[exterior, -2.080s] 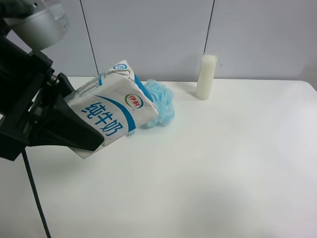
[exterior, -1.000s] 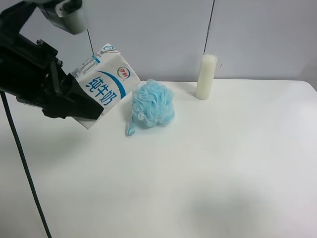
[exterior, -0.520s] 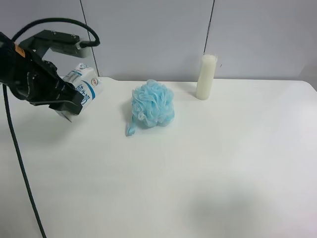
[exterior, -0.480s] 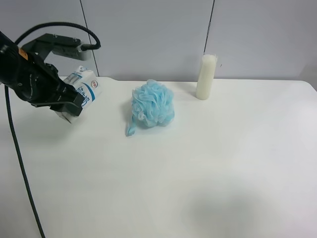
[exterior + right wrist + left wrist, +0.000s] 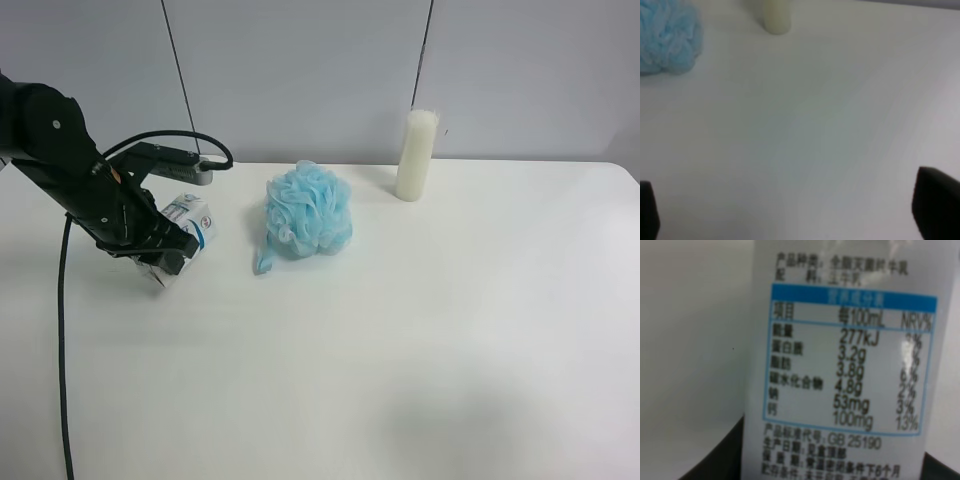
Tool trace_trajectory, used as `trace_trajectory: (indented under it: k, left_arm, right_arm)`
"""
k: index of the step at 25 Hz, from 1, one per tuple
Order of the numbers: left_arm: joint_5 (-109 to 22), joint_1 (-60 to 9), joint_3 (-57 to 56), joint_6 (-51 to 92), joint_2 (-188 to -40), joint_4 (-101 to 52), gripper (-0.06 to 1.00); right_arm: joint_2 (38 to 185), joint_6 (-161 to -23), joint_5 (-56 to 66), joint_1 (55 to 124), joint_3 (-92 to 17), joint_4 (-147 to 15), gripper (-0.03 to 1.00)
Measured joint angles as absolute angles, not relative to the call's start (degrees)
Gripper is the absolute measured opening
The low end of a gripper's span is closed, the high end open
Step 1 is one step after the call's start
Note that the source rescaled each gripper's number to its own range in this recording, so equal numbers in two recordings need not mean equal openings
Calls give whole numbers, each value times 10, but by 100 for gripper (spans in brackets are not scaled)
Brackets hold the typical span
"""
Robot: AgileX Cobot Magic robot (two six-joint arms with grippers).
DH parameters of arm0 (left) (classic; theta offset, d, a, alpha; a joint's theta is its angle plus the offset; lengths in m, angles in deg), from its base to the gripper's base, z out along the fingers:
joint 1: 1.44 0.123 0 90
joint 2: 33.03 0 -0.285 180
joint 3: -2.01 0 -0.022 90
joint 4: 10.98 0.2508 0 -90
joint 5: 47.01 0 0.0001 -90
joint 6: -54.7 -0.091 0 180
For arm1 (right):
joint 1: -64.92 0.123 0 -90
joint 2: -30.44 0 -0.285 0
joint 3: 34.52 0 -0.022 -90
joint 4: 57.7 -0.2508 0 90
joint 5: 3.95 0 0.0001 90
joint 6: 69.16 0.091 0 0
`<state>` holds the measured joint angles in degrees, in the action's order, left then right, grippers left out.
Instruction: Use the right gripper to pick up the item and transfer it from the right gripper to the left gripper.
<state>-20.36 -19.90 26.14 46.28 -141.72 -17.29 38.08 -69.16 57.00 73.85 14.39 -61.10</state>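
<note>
The item, a white milk carton with blue trim (image 5: 191, 219), is tilted low over the table at the exterior high view's left. My left gripper (image 5: 163, 251) is shut on it, its black arm and thin cable reaching in from the left edge. The carton's nutrition label (image 5: 845, 365) fills the left wrist view, with dark finger parts (image 5: 710, 462) beside its lower end. I cannot tell whether the carton touches the table. My right gripper (image 5: 792, 207) is open over bare table, and only its dark fingertips (image 5: 937, 202) show. It is outside the exterior high view.
A fluffy light-blue bath pouf (image 5: 307, 212) sits right of the carton, also in the right wrist view (image 5: 666, 37). A tall cream-white cylinder (image 5: 416, 155) stands at the back of the white table (image 5: 450, 330), near the wall.
The left arm has come down and to the left with the carton, from above the table to just over its surface left of the pouf.
</note>
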Motion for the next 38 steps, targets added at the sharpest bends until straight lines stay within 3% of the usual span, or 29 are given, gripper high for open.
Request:
trace_trajectory:
  k: [8, 9, 10, 12, 13, 15, 25, 38]
  left_arm:
    - [-234, -199, 261, 463, -1446, -173, 0]
    - [-239, -199, 261, 463, -1446, -173, 7]
    - [-243, -199, 261, 463, -1446, -173, 20]
    - [-249, -199, 261, 463, -1446, -173, 68]
    - [-249, -199, 261, 463, -1446, -173, 82]
    - [-242, -199, 261, 463, -1446, -173, 94]
    - [-125, -199, 258, 458, -1327, -173, 99]
    - [109, -199, 257, 458, -991, -173, 99]
  right_arm:
    - [381, -692, 570, 739, 144, -611, 100]
    - [381, -692, 570, 739, 144, -611, 100]
    - [381, -692, 570, 739, 144, -611, 100]
    - [381, -692, 570, 739, 144, -611, 100]
    - [381, -692, 570, 739, 144, -611, 100]
    - [381, -692, 570, 739, 144, -611, 100]
    - [381, -692, 570, 739, 144, -611, 100]
    - [381, -692, 570, 739, 144, -611, 100]
